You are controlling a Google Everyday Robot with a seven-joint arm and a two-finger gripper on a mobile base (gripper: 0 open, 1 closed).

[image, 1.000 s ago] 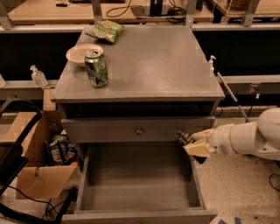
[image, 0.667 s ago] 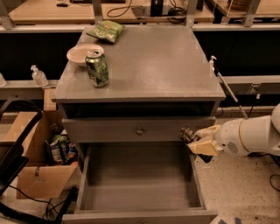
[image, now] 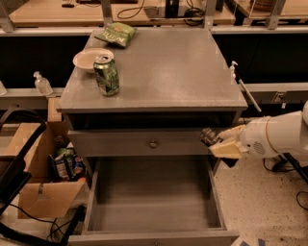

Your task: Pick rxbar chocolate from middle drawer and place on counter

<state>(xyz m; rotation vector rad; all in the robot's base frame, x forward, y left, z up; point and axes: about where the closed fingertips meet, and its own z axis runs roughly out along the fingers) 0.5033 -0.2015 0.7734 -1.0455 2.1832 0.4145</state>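
The middle drawer [image: 154, 204] stands pulled open below the cabinet, and the part of its grey floor that shows is bare. The rxbar chocolate is in my gripper. The counter [image: 168, 72] is the grey cabinet top above. My gripper [image: 211, 140] hangs at the right side of the cabinet, level with the shallower drawer front with the round knob [image: 153, 143] and just above the open drawer's right wall. The white arm reaches in from the right edge. I see a dark wrapped item in the gripper.
A green soda can [image: 106, 75], a white plate [image: 89, 58] and a green chip bag [image: 116, 33] sit on the counter's left and back. A cardboard box [image: 43, 192] with clutter stands on the floor at the left. A wooden desk [image: 144, 9] runs behind.
My gripper, with the rxbar chocolate, has risen a little along the cabinet's right side, from beside the open drawer's back corner up to the knobbed drawer front. Nothing else has moved.
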